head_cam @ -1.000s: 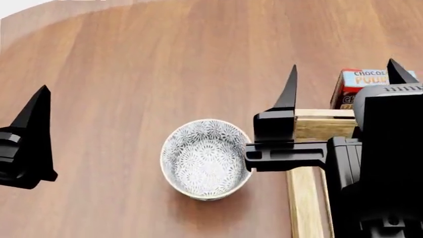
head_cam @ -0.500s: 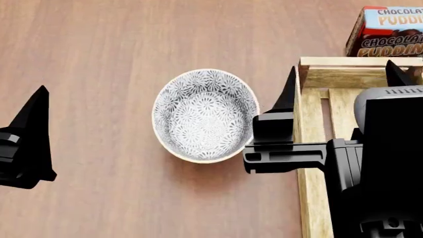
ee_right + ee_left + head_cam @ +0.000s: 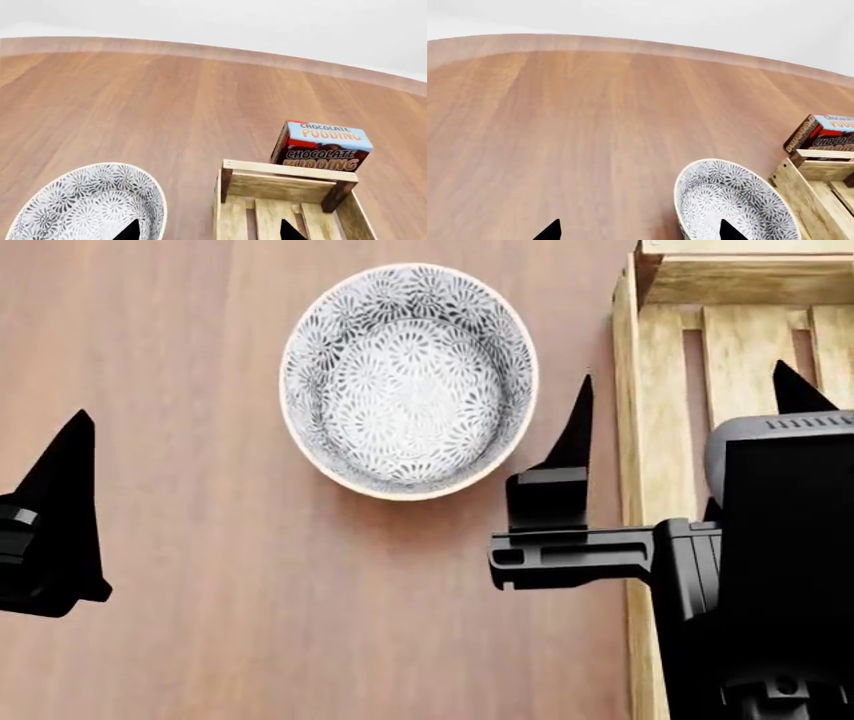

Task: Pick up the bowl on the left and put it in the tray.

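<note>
The bowl [image 3: 408,380] sat untouched on the table [image 3: 200,360] just beside the tray [image 3: 661,400], both grippers, left [image 3: 637,231] and right [image 3: 681,410], spread apart, none closing yet

Bare table [image 3: 200,360] around bowl [image 3: 407,380], tray [image 3: 641,390] wall just beside.

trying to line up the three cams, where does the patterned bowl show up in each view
Head view: the bowl sits upper centre, just left of the tray.
Left wrist view: bottom right, cut by the bottom edge, beside the tray.
Right wrist view: bottom left corner, cut off.
Shared landmark: the tray's raised end rail, in all three.
</note>
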Motion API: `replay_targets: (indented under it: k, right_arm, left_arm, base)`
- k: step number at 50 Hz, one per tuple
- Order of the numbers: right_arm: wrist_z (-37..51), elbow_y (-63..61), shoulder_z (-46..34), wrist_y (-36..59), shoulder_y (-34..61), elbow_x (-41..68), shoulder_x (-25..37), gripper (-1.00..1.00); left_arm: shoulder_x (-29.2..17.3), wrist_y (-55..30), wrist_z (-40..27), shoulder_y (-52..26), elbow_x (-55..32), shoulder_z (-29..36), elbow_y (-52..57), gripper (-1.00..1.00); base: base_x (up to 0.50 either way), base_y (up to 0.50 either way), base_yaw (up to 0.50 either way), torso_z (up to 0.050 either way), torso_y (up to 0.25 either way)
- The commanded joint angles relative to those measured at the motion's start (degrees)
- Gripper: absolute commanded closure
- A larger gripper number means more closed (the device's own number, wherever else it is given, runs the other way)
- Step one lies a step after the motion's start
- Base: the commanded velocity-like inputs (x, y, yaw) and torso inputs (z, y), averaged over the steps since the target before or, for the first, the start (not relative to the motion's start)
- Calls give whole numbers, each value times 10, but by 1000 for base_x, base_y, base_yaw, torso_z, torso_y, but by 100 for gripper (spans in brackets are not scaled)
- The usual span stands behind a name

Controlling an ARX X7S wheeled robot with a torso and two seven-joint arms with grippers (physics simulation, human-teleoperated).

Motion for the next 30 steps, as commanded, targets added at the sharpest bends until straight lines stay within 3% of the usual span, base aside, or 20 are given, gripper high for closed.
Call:
replay_targets:
  k: [1, 7, 10, 19, 30]
  right_arm:
    - [-12, 8, -9, -14, -3, -13, 2, -100]
    - [-50, 11, -42, -27, 1, -63, 13, -100]
    - [-112, 16, -113, -48, 27, -140, 38, -100]
    - [-237, 21, -285, -50, 150, -235, 90, -100]
    - [-371, 73, -509, -130, 203, -385, 125, -100]
  left_arm:
    - [-5, 14, 5, 10, 10, 6, -2, -100]
    - [-5, 20, 4, 18, 25, 16, -11, -100]
    - [-7, 26, 7, 23, 43, 26, -13, -100]
    - [-12, 36, 8, 32, 53, 28, -18, -100]
    - [-18, 34, -3, 32, 47, 29, -17, -100]
  base:
    - [0, 0, 0, 0, -250]
    - [0, 0, 0, 0, -167]
    - [0, 0, 0, 0, 0]
    - [0, 0, 0, 0, 0]
    - [0, 0, 0, 0, 0]
